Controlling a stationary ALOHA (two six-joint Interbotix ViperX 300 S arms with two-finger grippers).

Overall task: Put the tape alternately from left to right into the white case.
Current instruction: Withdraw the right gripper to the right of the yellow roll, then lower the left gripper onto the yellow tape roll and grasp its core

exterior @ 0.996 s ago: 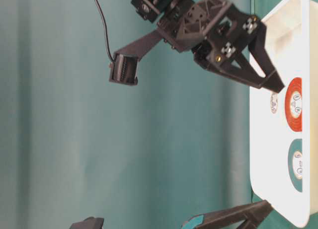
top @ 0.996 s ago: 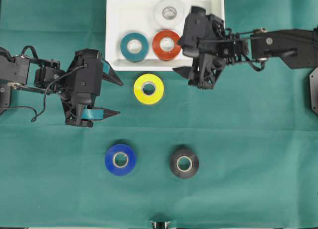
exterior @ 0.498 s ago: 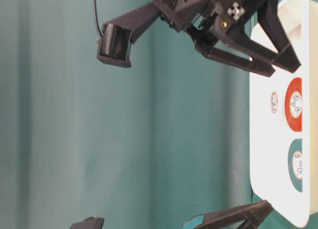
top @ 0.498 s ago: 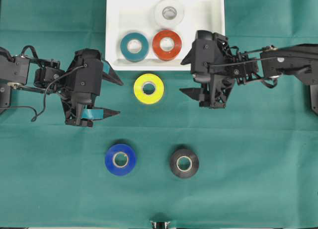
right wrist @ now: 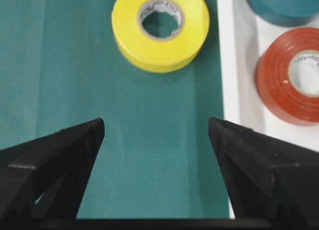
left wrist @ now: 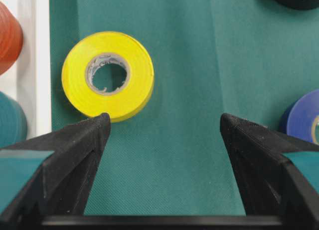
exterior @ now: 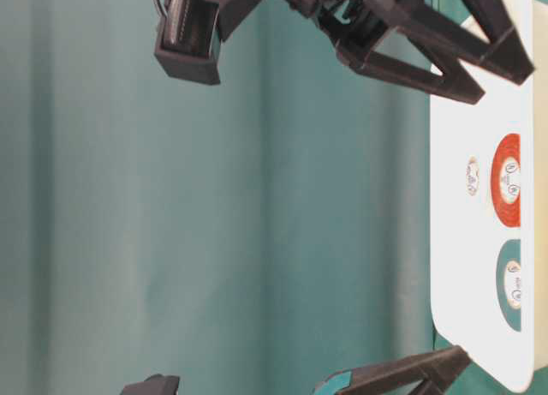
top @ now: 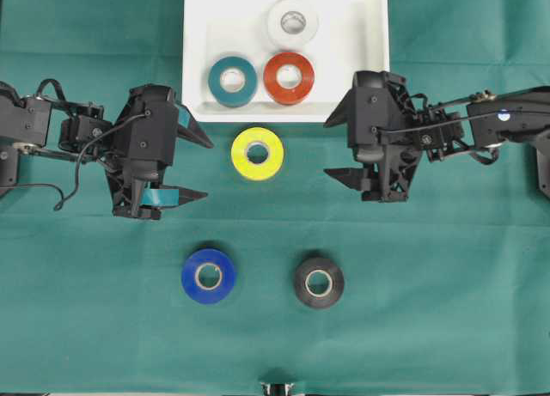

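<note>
Three rolls lie flat in the case (top: 199, 61): the white roll (top: 292, 21) near the far wall, and the teal roll (top: 232, 80) and the red roll (top: 289, 77) side by side near the front rim, close together. The other three rolls lie flat on the green cloth (top: 430, 284).

The left claw (top: 203, 167) has its jaws wide apart and holds nothing. Its fingers point to the middle of the table. The yellow roll (top: 257, 153) lies just in front of its fingertips, a little to the side of the finger that is nearer the case; in the left wrist view this roll (left wrist: 107, 75) sits just past the tip of that finger (left wrist: 75, 150), but I cannot tell if they touch. The blue roll (top: 208, 276) is on the other side of this claw, away from the case and apart from it.

The right claw (top: 333, 146) is also wide open and empty. It points toward the left claw, and the yellow roll lies between the two claws. In the right wrist view the yellow roll (right wrist: 160, 28) is ahead of the open jaws, near but apart from the tips. The front rim of the case (right wrist: 225, 65) runs just beside the finger (right wrist: 259, 165) on that side, with the red roll (right wrist: 289, 80) and the teal roll (right wrist: 286, 5) beyond the rim. The black roll (top: 319, 282) lies on the side of this claw away from the case, well apart from it.

In the table-level view the right claw's fingers (exterior: 428, 65) hang above the cloth, not touching it.
</note>
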